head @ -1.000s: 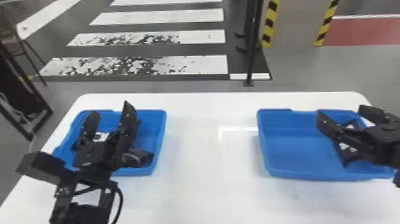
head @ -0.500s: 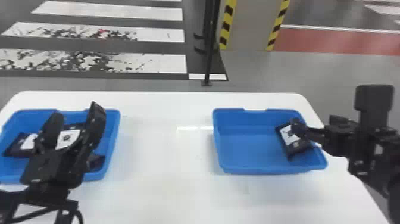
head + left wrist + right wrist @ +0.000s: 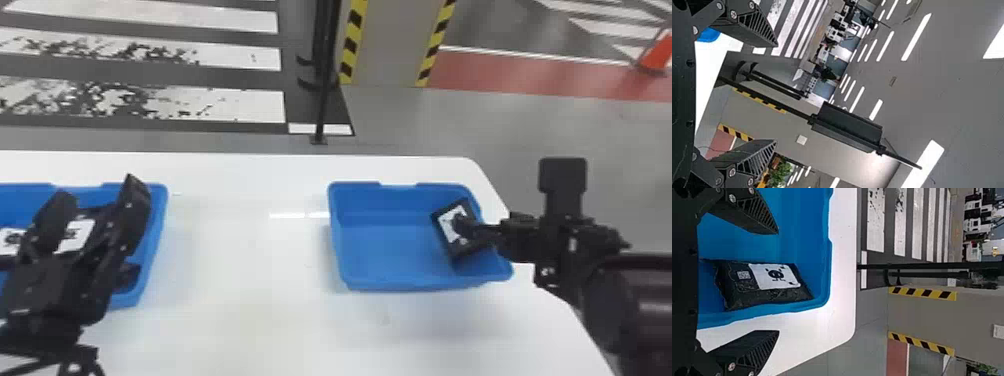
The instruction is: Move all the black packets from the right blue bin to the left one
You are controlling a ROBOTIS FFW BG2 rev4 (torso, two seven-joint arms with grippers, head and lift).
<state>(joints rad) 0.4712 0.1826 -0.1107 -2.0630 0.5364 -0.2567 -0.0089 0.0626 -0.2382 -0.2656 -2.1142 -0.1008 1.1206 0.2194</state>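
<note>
In the head view the right gripper [image 3: 465, 232] stands over a black packet [image 3: 446, 225] with a white label, against the right wall of the right blue bin [image 3: 350, 286]. From the right wrist, the gripper [image 3: 778, 282] is open. The packet [image 3: 760, 291] lies beyond its parted fingers, untouched, near the blue bin's [image 3: 826, 272] corner. Over the left blue bin [image 3: 161, 225] is the open left gripper [image 3: 97, 197]; white-labelled black packets [image 3: 75, 235] lie in that bin, partly hidden by it. In the left wrist view the gripper [image 3: 777, 93] holds nothing.
Both bins stand on a white table [image 3: 240, 250], with its bare middle between them. A thin black post [image 3: 324, 90] rises from the floor behind the table. The right arm [image 3: 575, 240] crosses the table's right edge.
The head view has swung to the right, so both bins sit farther left in it. The right gripper has turned side-on over the packet. The left gripper remains over the left bin.
</note>
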